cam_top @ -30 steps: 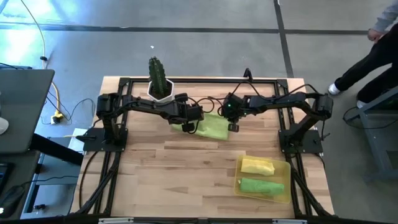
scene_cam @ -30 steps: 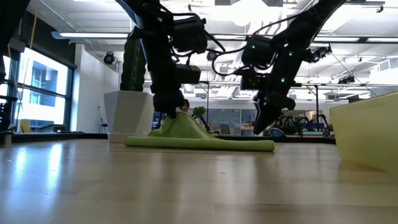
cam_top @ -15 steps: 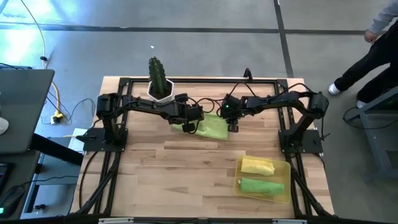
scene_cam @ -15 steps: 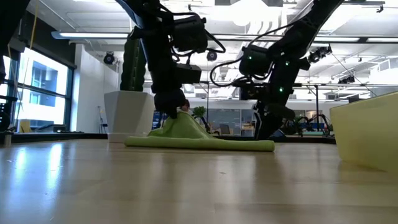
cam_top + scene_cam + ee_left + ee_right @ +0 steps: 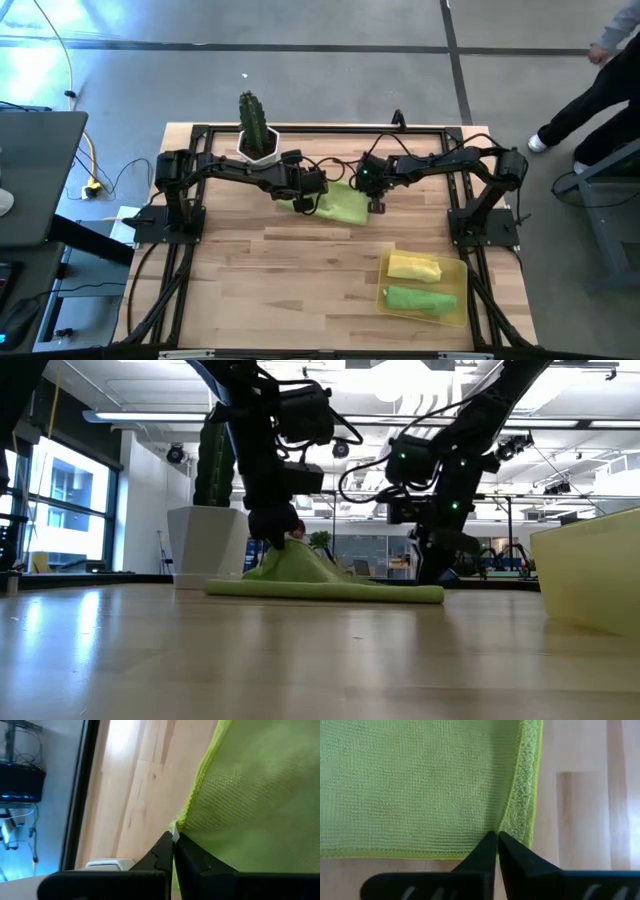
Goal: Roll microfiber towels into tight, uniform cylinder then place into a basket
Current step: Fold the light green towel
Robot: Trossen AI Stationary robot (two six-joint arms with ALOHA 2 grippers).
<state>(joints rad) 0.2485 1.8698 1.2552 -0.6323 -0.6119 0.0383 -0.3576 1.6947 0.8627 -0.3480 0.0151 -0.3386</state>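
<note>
The right claw (image 5: 376, 203) has dropped and pinched the lime towel's (image 5: 345, 203) edge at centre frame; the left claw (image 5: 301, 203) stays clamped opposite. Rolling comes next, I'd judge.

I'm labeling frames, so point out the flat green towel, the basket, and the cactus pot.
flat green towel (image 5: 345, 205), high view, its open middle.
basket (image 5: 463, 290), high view, its right rim.
cactus pot (image 5: 259, 150), high view, its white rim.

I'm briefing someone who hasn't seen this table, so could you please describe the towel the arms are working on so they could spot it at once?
Start at the white cactus pot on the table's far edge; just beside it lies a lime green towel, pinched by the left gripper and right gripper. Unlike the rolled yellow towel and rolled green towel in the basket, it is unrolled.
</note>
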